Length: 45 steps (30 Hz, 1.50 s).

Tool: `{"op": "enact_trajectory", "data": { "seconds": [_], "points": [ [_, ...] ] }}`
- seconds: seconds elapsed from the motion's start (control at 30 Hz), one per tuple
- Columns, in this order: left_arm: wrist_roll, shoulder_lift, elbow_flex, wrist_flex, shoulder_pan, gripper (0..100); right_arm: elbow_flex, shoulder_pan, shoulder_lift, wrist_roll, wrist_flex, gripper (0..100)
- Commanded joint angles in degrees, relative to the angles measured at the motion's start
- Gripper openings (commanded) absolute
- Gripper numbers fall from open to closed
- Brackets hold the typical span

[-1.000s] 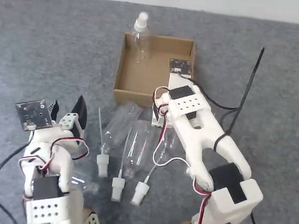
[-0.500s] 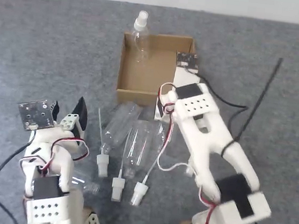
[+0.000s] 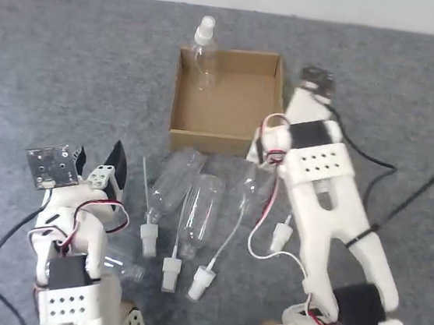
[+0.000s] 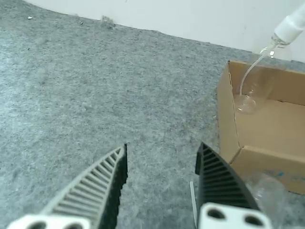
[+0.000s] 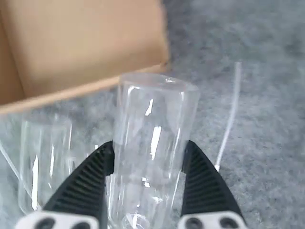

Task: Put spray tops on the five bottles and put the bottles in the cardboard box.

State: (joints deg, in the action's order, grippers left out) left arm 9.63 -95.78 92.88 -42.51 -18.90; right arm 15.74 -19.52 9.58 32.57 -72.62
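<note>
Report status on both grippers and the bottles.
Left gripper open, empty. Right gripper shut on a clear bottle by the cardboard box. One capped bottle inside it. Spray tops loose nearby.

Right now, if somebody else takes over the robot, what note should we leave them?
Left gripper: open, empty, over the carpet.
Right gripper: shut on a clear bottle in front of the cardboard box.
Done: one capped bottle stands in the box.
To do: four spray tops lie loose beside other bottles on the carpet; fit them, then box the bottles.
</note>
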Motion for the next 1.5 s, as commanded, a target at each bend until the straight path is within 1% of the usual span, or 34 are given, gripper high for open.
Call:
{"op": "enact_trajectory", "data": {
  "seconds": [0.0, 0.23, 0.33, 0.4, 0.5, 0.6, 0.77, 0.83, 0.97, 1.1, 1.4, 1.47],
  "points": [
    [-0.5, -1.0, -0.6, 1.8, -0.4, 22, -0.2, 4.3, 4.5, 4.7, -0.6, 0.6],
    [-0.5, -1.0, -0.6, 1.8, -0.4, 22, 4.0, 8.9, 5.6, 14.3, -1.1, 0.6],
    [-0.5, -1.0, -0.6, 1.8, -0.4, 22, 5.3, 12.9, 5.1, 20.3, -1.1, 0.6],
    [-0.5, -1.0, -0.6, 1.8, -0.4, 22, 5.7, 15.7, 5.0, 22.4, -1.1, 0.6],
    [-0.5, -1.0, -0.6, 1.8, -0.4, 22, 6.4, 19.2, 5.1, 22.6, -1.2, 0.6],
    [-0.5, -1.0, -0.6, 1.8, -0.4, 22, 6.8, 20.4, 5.0, 22.2, -1.1, 0.6],
    [-0.5, -1.0, -0.6, 1.8, -0.4, 22, 8.9, 22.6, 5.5, 14.9, -1.0, 0.6],
    [-0.5, -1.0, -0.6, 1.8, -0.4, 22, 9.1, 25.0, 5.1, 12.9, -1.0, 0.6],
    [-0.5, -1.0, -0.5, 1.8, -0.4, 22, 9.2, 31.1, 4.9, 13.1, -1.1, 0.6],
    [-0.5, -1.0, -0.5, 1.8, -0.4, 22, 11.3, 33.9, 5.0, 19.3, -1.0, 0.6],
    [-0.5, -1.0, -0.5, 1.8, -0.4, 22, 14.7, 34.2, 4.9, 28.5, -1.0, 0.8],
    [-0.5, -1.0, -0.5, 1.8, -0.4, 22, 14.7, 34.2, 4.9, 30.4, -1.0, 3.9]
  ]
}}
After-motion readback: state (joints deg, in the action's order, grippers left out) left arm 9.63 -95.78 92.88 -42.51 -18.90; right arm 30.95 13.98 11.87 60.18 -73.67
